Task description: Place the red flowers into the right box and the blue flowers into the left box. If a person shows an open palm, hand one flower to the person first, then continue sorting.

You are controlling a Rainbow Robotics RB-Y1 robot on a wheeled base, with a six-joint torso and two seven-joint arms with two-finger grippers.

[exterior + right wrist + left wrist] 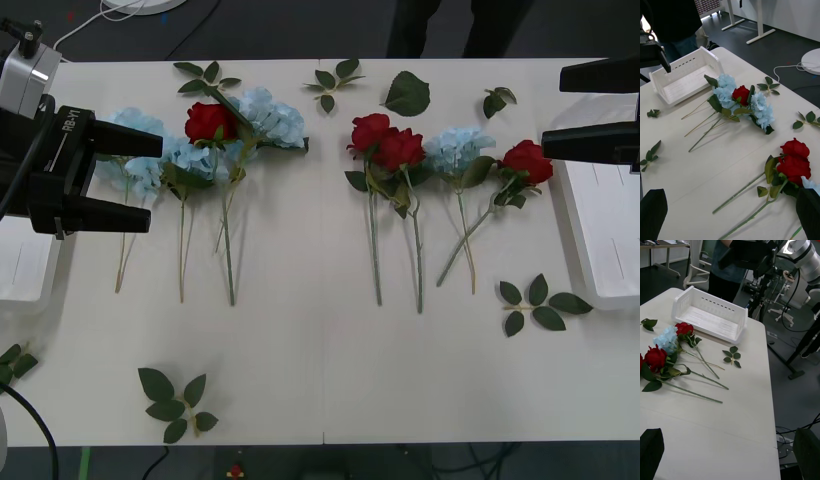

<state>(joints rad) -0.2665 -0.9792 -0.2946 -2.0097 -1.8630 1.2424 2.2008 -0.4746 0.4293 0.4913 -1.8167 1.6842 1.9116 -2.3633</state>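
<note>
**Colleague:** Where are we in the sort?

**Me:** At the start, I judge. Every flower lies on the white table (300,370); both shallow white plastic trays look empty. The left tray (25,270) sits under my left gripper (135,180), the right tray (600,240) by my right gripper (560,110). Both hover with black fingers spread, holding nothing.

**Colleague:** Next move?

**Me:** Probably the deep-red artificial rose (525,160) nearest the right tray: descend, pinch its thin stem.

**Colleague:** Anything unclear?

**Me:** The pale-blue fluffy blooms (170,150) overlap another rose (210,122), so stems tangle. The person (460,25) behind the table is cut off; I see no palm.
</note>
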